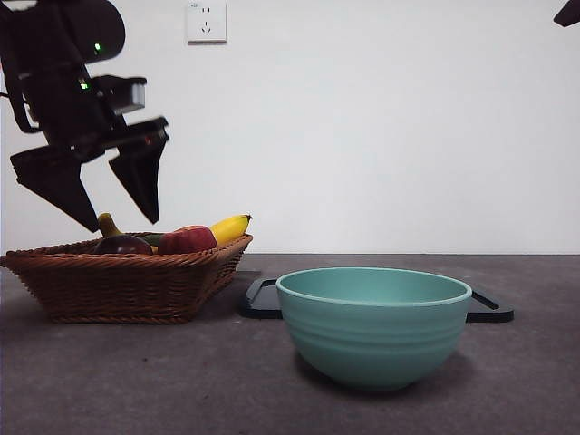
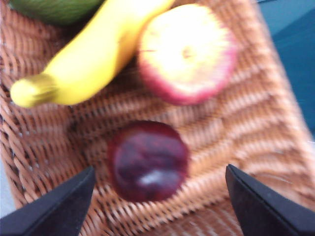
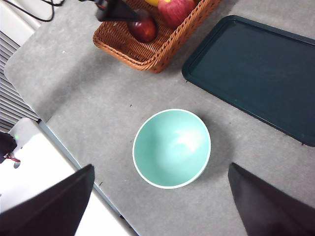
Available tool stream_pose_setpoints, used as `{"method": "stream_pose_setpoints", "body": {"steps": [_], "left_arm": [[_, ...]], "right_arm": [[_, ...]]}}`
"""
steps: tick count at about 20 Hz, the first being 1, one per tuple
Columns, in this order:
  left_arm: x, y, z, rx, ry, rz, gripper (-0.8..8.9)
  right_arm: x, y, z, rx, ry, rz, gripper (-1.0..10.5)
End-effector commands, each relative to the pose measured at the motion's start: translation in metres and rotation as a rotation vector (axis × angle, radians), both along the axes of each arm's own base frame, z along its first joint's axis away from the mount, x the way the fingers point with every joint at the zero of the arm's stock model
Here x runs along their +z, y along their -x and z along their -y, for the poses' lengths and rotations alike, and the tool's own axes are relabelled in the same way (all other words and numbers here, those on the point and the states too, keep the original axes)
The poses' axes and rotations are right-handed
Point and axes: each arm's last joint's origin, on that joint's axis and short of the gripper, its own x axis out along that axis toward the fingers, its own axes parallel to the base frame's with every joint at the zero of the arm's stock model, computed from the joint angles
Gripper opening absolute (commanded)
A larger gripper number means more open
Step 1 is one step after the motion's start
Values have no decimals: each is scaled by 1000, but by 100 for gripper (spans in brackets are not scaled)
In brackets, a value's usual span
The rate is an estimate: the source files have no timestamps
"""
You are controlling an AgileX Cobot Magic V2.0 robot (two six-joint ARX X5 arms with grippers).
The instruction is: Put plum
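The dark maroon plum point(image 2: 148, 161) lies in the wicker basket point(image 1: 118, 281), near its front-left side point(image 1: 123, 245). It also shows in the right wrist view point(image 3: 143, 29). My left gripper point(image 1: 113, 204) hangs open just above the basket, its jaws spread wide on either side of the plum and not touching it point(image 2: 157, 201). My right gripper point(image 3: 160, 206) is open and empty, high above the teal bowl point(image 3: 171, 147).
A red-yellow apple point(image 2: 186, 51), a banana point(image 2: 88, 54) and a green fruit point(image 2: 54, 9) share the basket. The teal bowl point(image 1: 373, 324) stands in front on the grey table. A dark tray point(image 3: 258, 73) lies behind it.
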Motion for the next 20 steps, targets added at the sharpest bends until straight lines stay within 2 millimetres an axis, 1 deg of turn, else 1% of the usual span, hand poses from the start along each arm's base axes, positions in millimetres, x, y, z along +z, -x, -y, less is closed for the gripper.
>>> {"method": "stream_pose_setpoints", "body": {"steps": [1,11,14,17,20], "left_arm": [[-6,-10,4,-16,-25,5,424],[-32,-22,7,-23,-41,-40,424],[-35,-23,7,-24,-42,-45,421],[-35,-23,7,-24,-42,-44,338],[-35,-23,8,-26,-43,-45,327]], "right_arm": [[5,-1,-1,1,-11,4,435],[5,-1,-1,0,-10,4,435],[5,-1,-1,0,-10,4,435],[5,-1,-1,0,-10,4,435],[5,-1,-1,1,-10,2,435]]}}
